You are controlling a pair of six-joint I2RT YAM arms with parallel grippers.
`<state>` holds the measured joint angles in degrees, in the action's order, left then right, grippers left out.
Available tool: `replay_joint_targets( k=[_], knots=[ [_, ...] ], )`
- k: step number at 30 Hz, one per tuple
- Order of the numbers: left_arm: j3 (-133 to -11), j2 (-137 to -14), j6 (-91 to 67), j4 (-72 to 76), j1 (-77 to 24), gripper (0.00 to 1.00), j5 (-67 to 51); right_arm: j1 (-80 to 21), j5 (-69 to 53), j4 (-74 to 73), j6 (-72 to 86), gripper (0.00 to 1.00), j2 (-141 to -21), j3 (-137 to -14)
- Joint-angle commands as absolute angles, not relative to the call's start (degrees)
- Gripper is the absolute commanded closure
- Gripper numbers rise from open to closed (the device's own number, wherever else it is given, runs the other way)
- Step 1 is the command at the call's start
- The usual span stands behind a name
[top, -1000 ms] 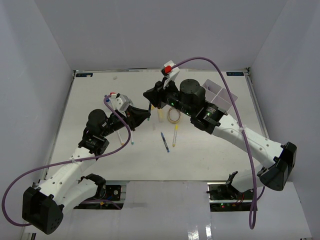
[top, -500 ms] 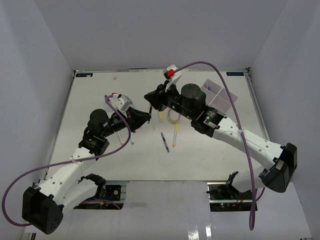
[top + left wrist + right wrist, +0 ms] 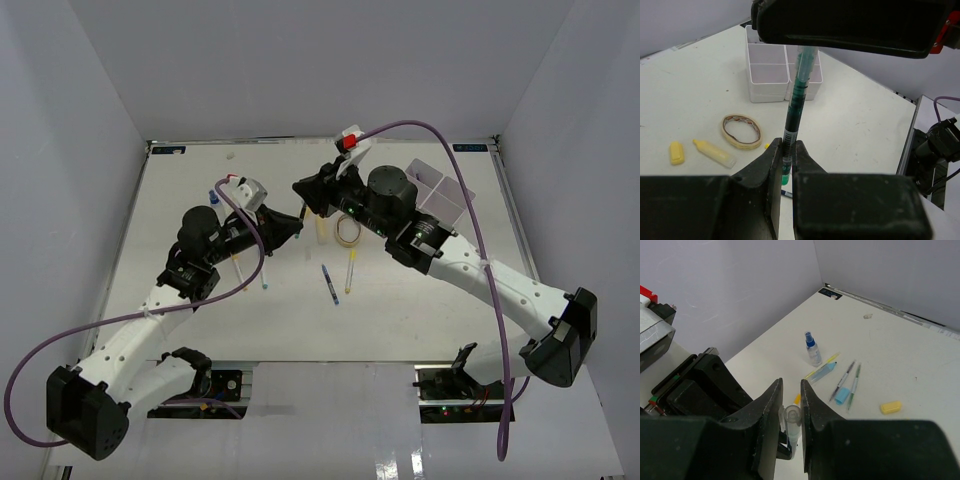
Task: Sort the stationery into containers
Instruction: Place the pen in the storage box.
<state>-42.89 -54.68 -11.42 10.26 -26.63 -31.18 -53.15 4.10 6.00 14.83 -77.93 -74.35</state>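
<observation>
Here, I saw the left gripper (image 3: 788,154) clamped on the lower end of the green pen (image 3: 796,95) and the right gripper (image 3: 791,400) closed on its upper, clear end. The pen hung between them above the table (image 3: 860,115), the white tray (image 3: 767,80) beyond it.

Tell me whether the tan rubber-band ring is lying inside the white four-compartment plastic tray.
No, the tan ring lies flat on the bare table, apart from the white tray.
</observation>
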Motion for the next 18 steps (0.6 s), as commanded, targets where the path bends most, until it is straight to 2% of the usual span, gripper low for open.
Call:
replay_joint_targets(
  k=[1,10,18],
  knots=[
    [-50.88,-53.61,-11.34,24.17,-25.93,1.00,-26.37,-54.14,0.79,-9.67,15.47,0.87,-79.98,-69.70],
    [-53.35,-53.97,-11.16,24.26,-25.84,1.00,-26.45,-54.14,-0.88,-10.37,16.26,0.87,-81.48,-67.33],
    [-45.02,-51.07,-9.76,19.43,-25.84,1.00,-34.18,-54.14,2.28,-8.96,15.29,0.89,-78.75,-69.96]
  ],
)
